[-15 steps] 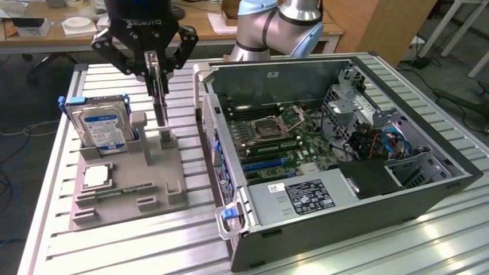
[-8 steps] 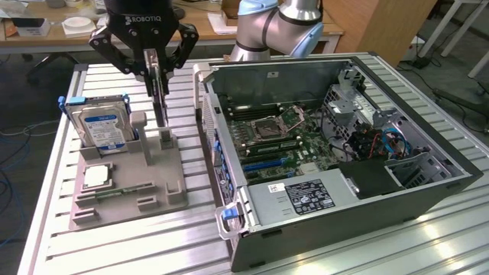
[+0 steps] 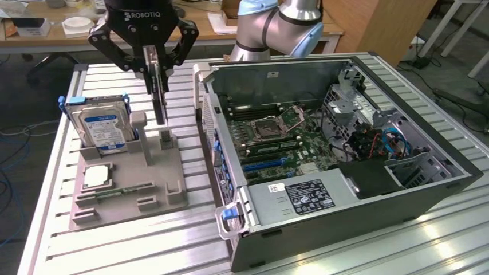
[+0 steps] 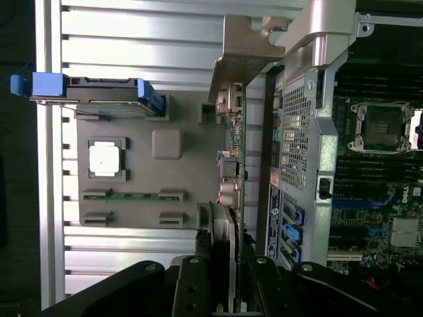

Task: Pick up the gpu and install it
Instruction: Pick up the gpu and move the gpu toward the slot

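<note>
Clamping the gpu [image 3: 158, 94] edge-on, the gripper [image 3: 156, 64] has it hanging straight beneath, long axis level, open computer case [image 3: 344, 229] just beside.

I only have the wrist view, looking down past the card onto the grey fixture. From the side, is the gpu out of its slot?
Observer: In the exterior view the gripper holds the gpu upright. Its lower edge seems well clear of the grey fixture.
Operator: What lies in the case beyond the motherboard?
Observer: Blue cables by the drive bay, and the power supply with a dark label, nearer the camera.
Operator: Which way does the hard drive face?
Observer: The hard drive stands on edge in the fixture, with its blue-white label towards the exterior camera.
</note>
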`<move>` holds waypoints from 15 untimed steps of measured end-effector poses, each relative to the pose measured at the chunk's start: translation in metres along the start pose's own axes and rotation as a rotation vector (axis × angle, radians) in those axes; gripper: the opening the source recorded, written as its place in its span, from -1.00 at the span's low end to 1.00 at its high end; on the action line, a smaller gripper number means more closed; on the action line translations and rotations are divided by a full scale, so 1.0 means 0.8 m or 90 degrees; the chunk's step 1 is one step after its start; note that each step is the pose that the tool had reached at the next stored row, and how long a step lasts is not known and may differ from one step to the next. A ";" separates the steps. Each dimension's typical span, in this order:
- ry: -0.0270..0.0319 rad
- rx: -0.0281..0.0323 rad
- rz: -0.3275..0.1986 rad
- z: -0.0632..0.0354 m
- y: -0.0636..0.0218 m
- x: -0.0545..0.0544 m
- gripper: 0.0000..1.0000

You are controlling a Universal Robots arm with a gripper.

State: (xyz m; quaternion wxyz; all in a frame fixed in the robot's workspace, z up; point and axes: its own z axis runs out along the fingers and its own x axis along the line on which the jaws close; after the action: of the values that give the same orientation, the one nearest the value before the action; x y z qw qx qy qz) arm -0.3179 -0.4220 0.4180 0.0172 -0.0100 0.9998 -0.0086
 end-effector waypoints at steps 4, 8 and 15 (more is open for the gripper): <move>-0.0014 0.0000 0.000 -0.002 0.000 0.000 -0.47; -0.0014 0.0001 0.000 -0.002 0.000 -0.004 -0.47; -0.0014 0.0001 0.000 -0.001 0.000 -0.016 -0.47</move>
State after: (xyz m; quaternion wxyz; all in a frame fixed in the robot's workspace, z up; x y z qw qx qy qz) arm -0.3054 -0.4220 0.4195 0.0183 -0.0100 0.9997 -0.0087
